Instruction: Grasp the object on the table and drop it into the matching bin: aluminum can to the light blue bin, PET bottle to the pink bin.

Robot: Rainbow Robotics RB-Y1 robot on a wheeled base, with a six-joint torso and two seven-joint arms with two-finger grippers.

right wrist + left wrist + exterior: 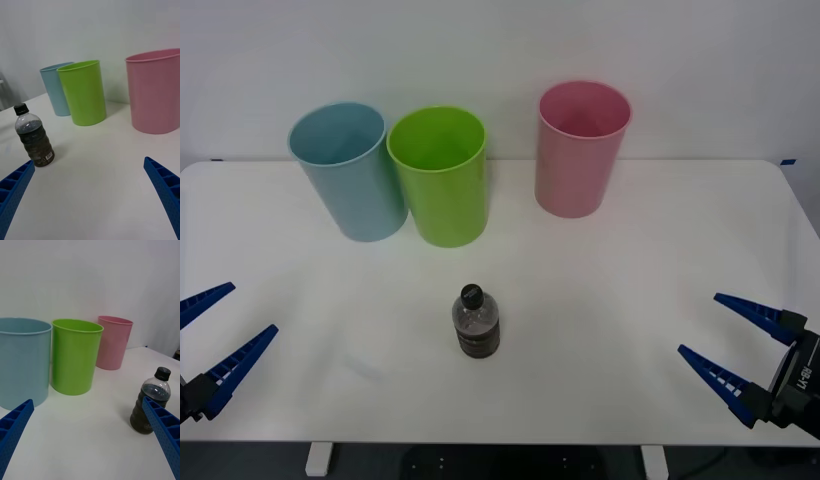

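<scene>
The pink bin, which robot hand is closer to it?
Right. The right gripper sits near the table's right edge, below the pink bin; the left gripper is across the table.

The left gripper (88, 438) is spread wide, its blue ribbed fingers (15, 431) apart over the flat white table (93, 442). A small clear plastic PET bottle (150, 407) with black cap stands upright near the middle of the table. Beyond stand the tall round light blue bin (22, 360), lime green plastic bin (75, 354) and pink bin (112, 341).
</scene>
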